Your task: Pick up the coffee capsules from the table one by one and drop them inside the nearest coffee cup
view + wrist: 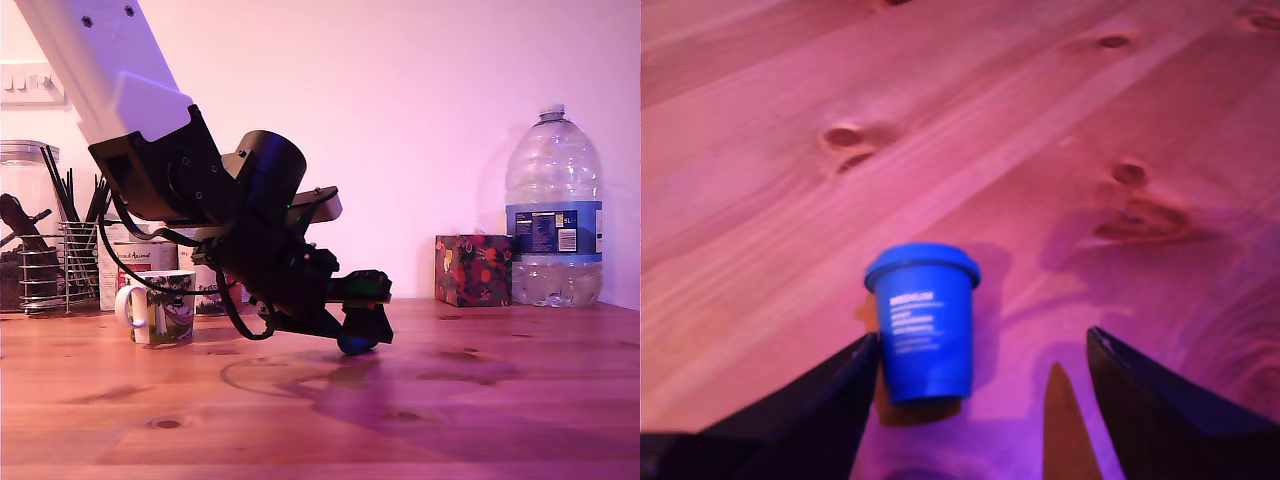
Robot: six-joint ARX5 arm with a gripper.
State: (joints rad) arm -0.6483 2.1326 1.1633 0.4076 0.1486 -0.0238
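A small deep-blue coffee capsule [923,325] lies on the reddish-brown wooden table [1040,140], rim pointing away from the wrist camera. My gripper [985,338] is open around it. One dark finger [830,400] touches or nearly touches the capsule's side, and the other finger [1150,390] stands well apart. In the exterior view the gripper [362,335] hangs low over the table [470,400] with the capsule [355,345] showing blue at its tip. The coffee cup [160,306], with a white handle and a printed picture, stands behind the arm toward the exterior view's left.
Labelled tins [140,255], a wire rack of dark utensils [60,262] and a glass jar [25,190] stand at the back on the exterior view's left. A floral box [472,270] and a large water bottle [553,215] stand at the back right.
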